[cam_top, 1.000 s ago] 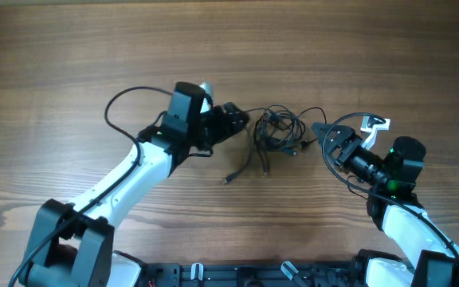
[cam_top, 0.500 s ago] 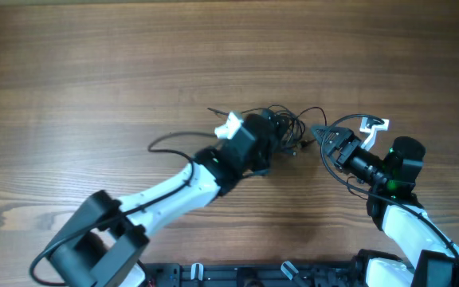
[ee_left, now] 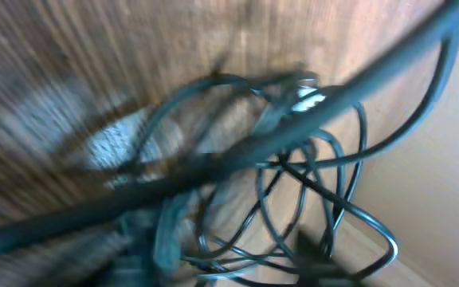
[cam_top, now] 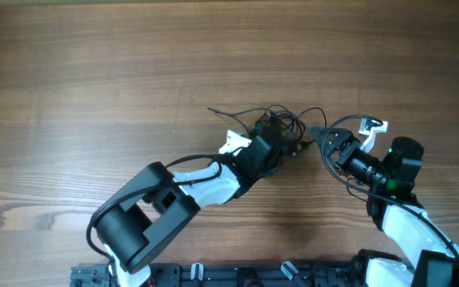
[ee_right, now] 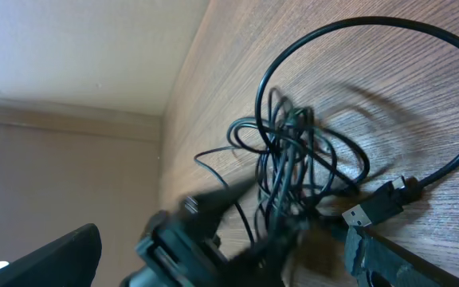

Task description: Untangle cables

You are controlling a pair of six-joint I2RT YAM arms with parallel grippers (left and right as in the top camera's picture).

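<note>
While left arm (cam_top: 213, 182) overlaps cables (cam_top: 281, 121), right jaws gape beside.

Brown wooden table (cam_top: 94, 64) with grain running side to side, soft even light and faint sheen, pale plain wall (ee_right: 70, 40) beyond the table's edge, darker tan band (ee_right: 46, 167) adjoining it

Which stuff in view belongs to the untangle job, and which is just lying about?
Job: cables, one knotted bundle; left gripper at the bundle.
Not job: wooden table; black rail at its near edge.
</note>
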